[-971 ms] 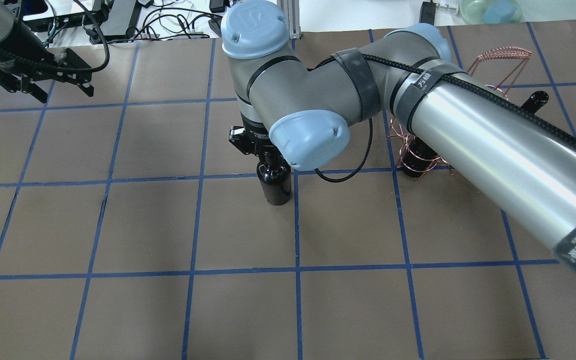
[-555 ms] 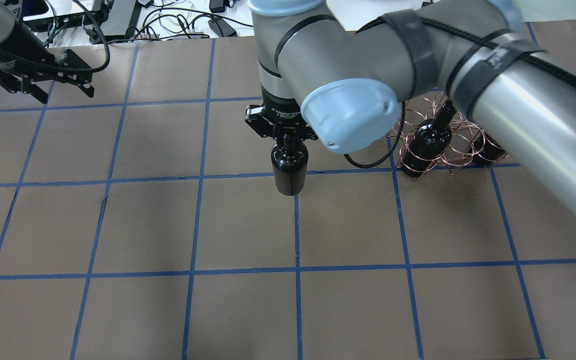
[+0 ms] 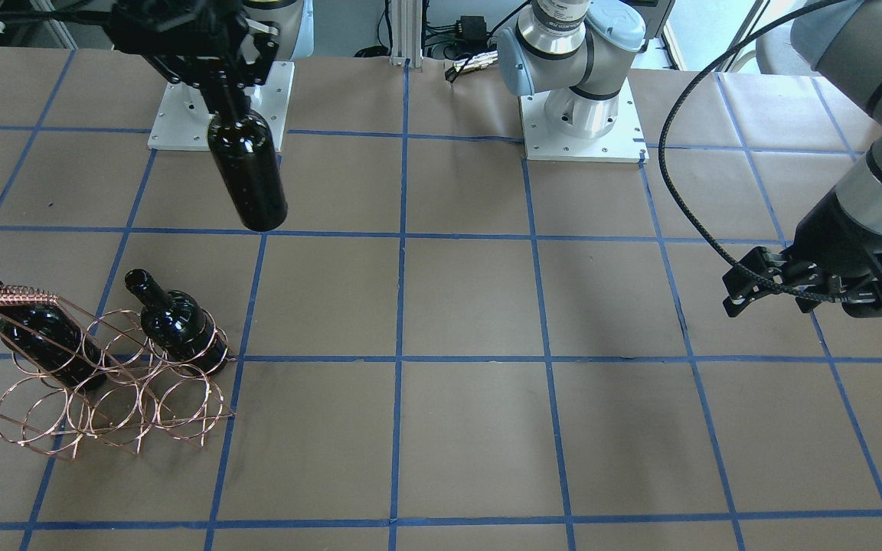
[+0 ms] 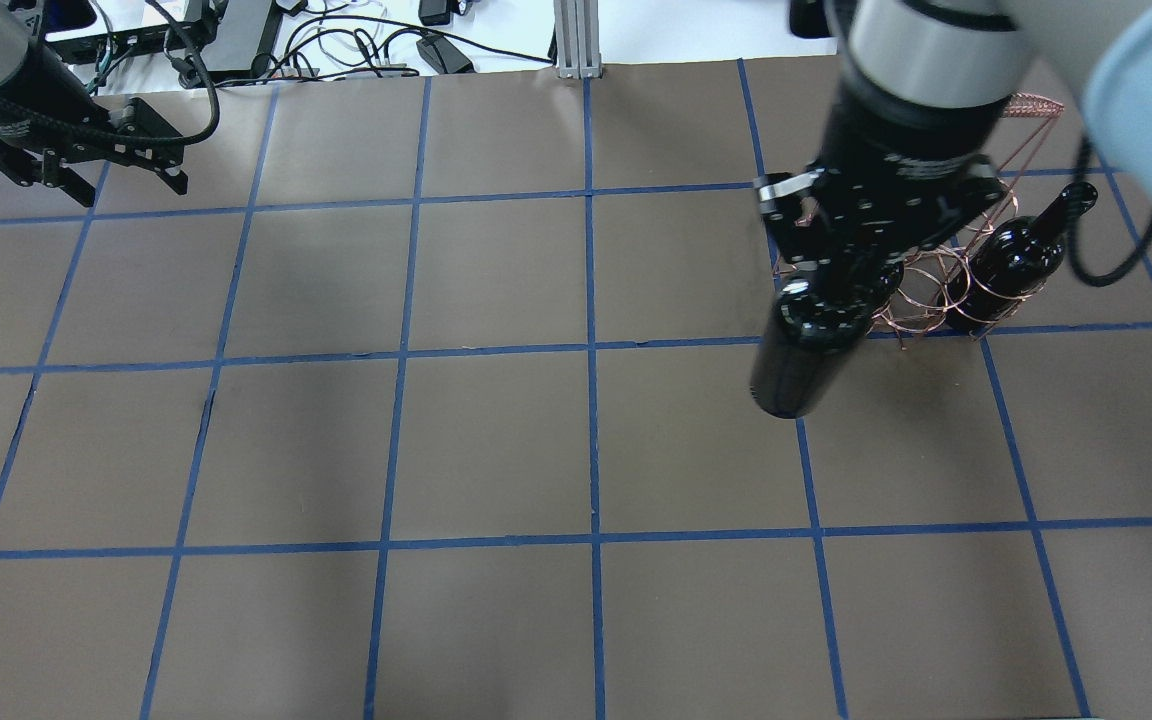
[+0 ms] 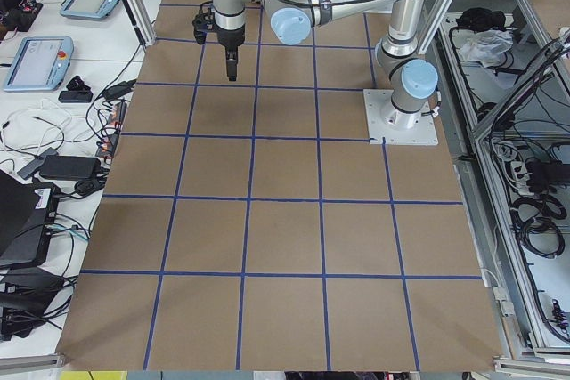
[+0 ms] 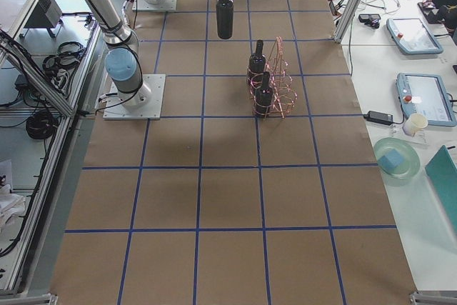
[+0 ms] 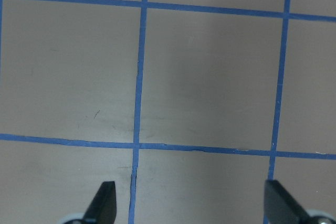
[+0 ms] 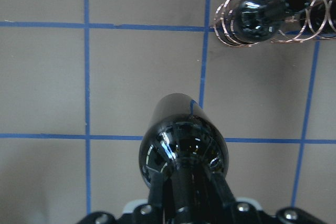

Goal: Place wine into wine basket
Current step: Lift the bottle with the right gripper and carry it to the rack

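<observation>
Overhead exterior view: right gripper (image 4: 841,268) clamped on the wine (image 4: 801,350), held aloft beside the wine basket (image 3: 112,383) at the desk's right edge. The basket already holds two bottles (image 3: 181,325); insertion remains. Left gripper (image 4: 131,185) hangs spread and empty at the far left corner.

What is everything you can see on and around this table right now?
held wine bottle: one, near-black, hanging upright above the table
racked wine bottles: two, near-black, slanted in the wine basket's loops
wine basket: one, copper wire, on the table on the robot's right side
table: one, brown with a blue tape grid
green bowl: one, holding a blue block, on the side bench
right gripper: black, jaws shut on the held bottle's neck
left gripper: black, jaws open, empty
</observation>
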Tool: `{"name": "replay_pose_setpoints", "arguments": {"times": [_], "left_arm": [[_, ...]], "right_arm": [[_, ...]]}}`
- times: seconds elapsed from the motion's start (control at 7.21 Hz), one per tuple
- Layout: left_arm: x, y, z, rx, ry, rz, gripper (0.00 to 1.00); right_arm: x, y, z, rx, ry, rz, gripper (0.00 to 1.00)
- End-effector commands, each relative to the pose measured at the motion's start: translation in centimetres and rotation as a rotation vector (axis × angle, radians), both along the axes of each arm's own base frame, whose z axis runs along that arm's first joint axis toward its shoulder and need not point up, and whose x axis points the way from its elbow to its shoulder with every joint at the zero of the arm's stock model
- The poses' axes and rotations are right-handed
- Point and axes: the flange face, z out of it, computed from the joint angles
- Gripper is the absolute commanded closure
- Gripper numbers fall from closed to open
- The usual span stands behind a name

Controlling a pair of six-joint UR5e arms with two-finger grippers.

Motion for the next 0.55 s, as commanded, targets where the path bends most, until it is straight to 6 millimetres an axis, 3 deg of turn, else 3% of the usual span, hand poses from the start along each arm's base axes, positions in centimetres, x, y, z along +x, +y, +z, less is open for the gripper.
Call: {"name": "replay_pose_setpoints", "arguments": {"times": [0.0,0.14,0.42], "left_arm": [[-0.3,0.1,0.2,-0.005,0.002,-0.003,0.00],[-0.3,0.2,0.5,-0.009,-0.003,-0.003,0.00],[-0.4,0.1,0.3,-0.004,-0.002,-0.004,0.00]], "right_arm": [[-11.3,-0.7,1.8,0.006,0.020,0.114,1.00],[-15.6,-1.8,1.3,0.009,0.009,0.088,1.00],[-17.2,-6.7,0.0,-0.037,0.020,0.081,1.00]]}}
